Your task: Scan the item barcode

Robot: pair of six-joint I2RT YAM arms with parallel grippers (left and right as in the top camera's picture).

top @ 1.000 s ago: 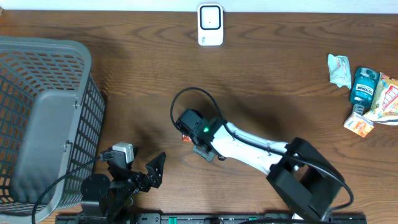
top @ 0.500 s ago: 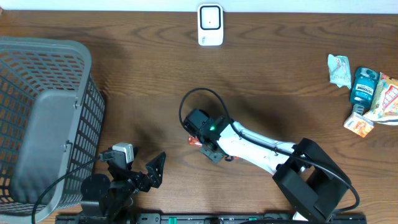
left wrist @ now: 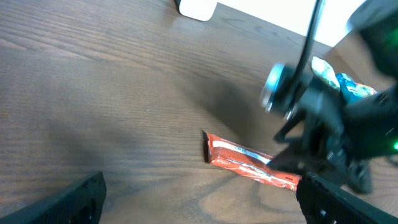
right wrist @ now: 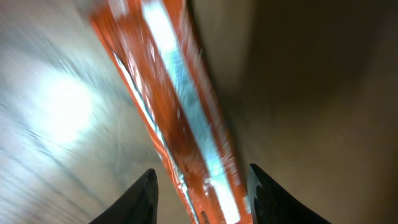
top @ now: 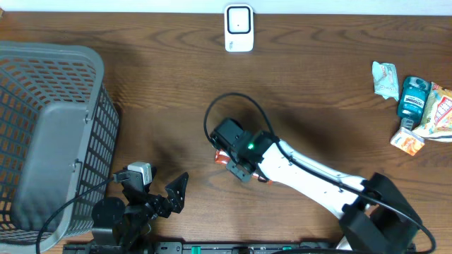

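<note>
The item is a red-orange wrapper bar lying flat on the wooden table, seen lengthwise in the right wrist view and from the side in the left wrist view. My right gripper hangs just over it, its two fingertips straddling the wrapper's width, jaws open and not clamped. The white scanner stands at the table's far edge, well away. My left gripper rests open at the near edge, with nothing between its fingers.
A grey mesh basket fills the left side. Several packaged goods lie at the far right. The right arm's black cable loops above the gripper. The scanner's base shows at the top of the left wrist view.
The right arm has shifted a little to the right and its jaws have widened around the wrapper. The left arm has not moved.
</note>
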